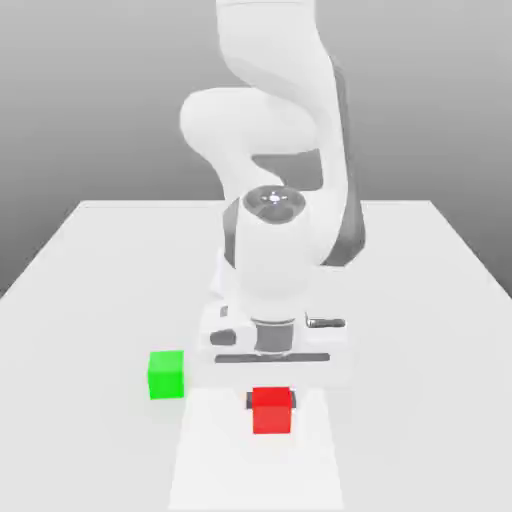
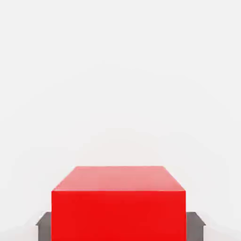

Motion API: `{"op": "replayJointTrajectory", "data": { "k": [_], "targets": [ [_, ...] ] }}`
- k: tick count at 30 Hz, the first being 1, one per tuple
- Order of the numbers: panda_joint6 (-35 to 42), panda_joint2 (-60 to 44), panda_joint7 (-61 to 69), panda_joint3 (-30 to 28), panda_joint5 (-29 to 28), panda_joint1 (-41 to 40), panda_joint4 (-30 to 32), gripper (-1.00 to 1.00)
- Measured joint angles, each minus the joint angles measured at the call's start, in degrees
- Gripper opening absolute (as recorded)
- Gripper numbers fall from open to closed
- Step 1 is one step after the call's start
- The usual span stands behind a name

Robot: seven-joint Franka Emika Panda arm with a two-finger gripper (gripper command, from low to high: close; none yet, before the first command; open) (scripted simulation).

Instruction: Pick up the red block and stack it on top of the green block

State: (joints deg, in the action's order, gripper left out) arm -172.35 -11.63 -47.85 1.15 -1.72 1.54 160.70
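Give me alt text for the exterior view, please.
A white robot arm reaches down with its claw shut on a red block on a white table. A green block sits apart, toward the exterior view's left.

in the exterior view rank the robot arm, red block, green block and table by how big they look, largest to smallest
1. Table, spanning the width of the view.
2. Robot arm.
3. Red block and green block: these look about alike, and their nearness to the camera differs slightly, so I won't rank them.
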Motion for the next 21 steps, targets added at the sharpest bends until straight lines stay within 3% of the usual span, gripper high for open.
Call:
{"op": "replayJointTrajectory", "data": {
  "k": [3,9,21],
  "targets": [
    [0.68,0.79,0.06,0.20,0.08,-0.17,0.12,-1.00],
    [10.44,12.27,0.91,0.93,1.78,-0.52,1.82,-1.00],
    [16.21,23.62,-30.41,-2.27,1.34,-14.05,7.38,-1.00]
  ]
}}
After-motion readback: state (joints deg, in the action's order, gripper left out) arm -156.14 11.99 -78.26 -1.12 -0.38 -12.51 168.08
